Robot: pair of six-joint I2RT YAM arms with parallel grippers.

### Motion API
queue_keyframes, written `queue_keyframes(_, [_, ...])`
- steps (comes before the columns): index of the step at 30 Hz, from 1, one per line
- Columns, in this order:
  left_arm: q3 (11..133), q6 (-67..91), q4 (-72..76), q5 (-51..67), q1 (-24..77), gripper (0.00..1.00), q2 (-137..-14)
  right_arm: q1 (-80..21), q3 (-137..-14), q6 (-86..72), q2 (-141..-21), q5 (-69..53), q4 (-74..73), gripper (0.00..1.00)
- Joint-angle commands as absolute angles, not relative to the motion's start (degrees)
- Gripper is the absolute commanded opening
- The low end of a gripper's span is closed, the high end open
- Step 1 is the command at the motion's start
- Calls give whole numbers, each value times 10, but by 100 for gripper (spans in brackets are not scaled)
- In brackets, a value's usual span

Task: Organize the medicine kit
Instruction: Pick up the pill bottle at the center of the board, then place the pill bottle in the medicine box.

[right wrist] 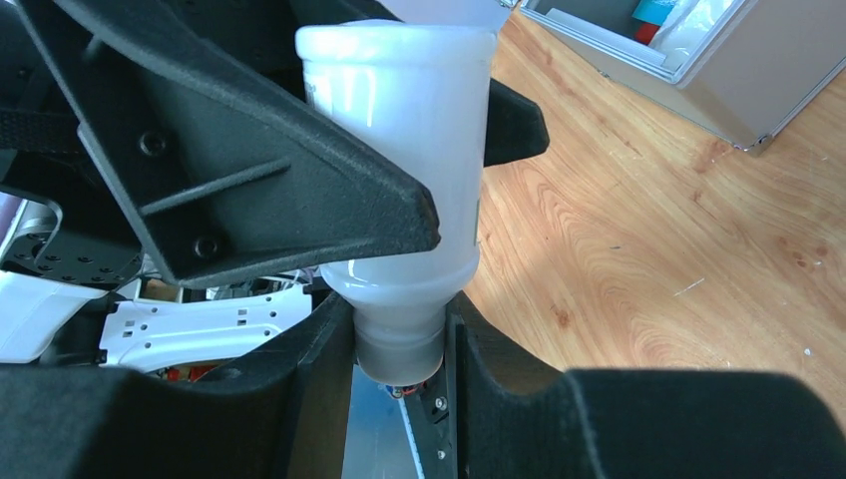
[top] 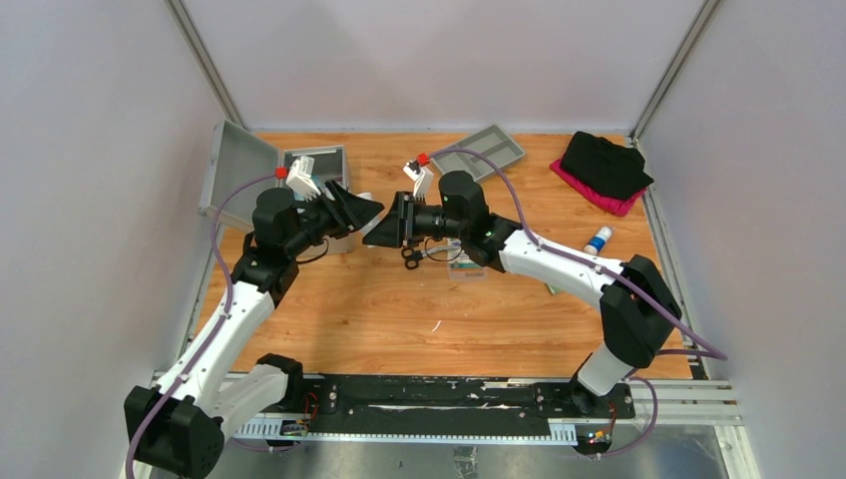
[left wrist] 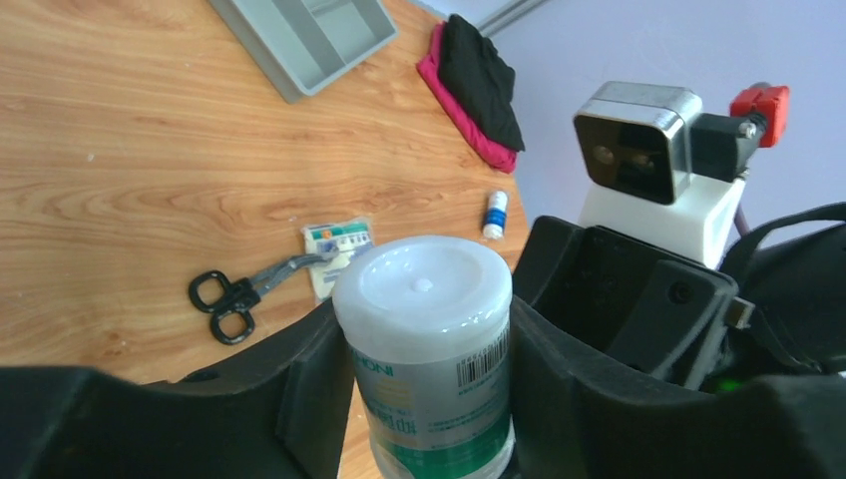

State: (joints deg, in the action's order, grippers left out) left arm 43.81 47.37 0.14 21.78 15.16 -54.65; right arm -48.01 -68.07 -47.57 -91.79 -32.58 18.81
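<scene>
— Who has the bottle [left wrist: 424, 329]?
— Both. The left gripper [left wrist: 424, 349] clamps its body, the right gripper [right wrist: 399, 339] pinches its narrow end.
— Room around them?
— Bare table [top: 399, 319] on their near side. An open case [top: 334, 158], bagged things inside, sits just behind the left gripper.

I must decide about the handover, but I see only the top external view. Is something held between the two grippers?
Observer: Yes. In the left wrist view, the left gripper is closed on a white bottle with a barcode label.
Operator: Does the right one grip it as well?
Observer: It appears so. In the right wrist view, the right gripper has its fingers pressed on both sides of the bottle's narrow end.
</scene>
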Motion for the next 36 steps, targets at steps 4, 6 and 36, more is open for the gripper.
queue_keyframes(4, [434, 469, 14, 213, 153, 39, -538, -489, -681, -430, -876, -298, 158, 11])
queue_keyframes(6, [437, 465, 14, 220, 153, 30, -540, -489, -675, -412, -863, -282, 142, 25])
queue_keyframes(36, [778, 37, -311, -56, 38, 33, -916, -461, -487, -153, -582, -80, -102, 66])
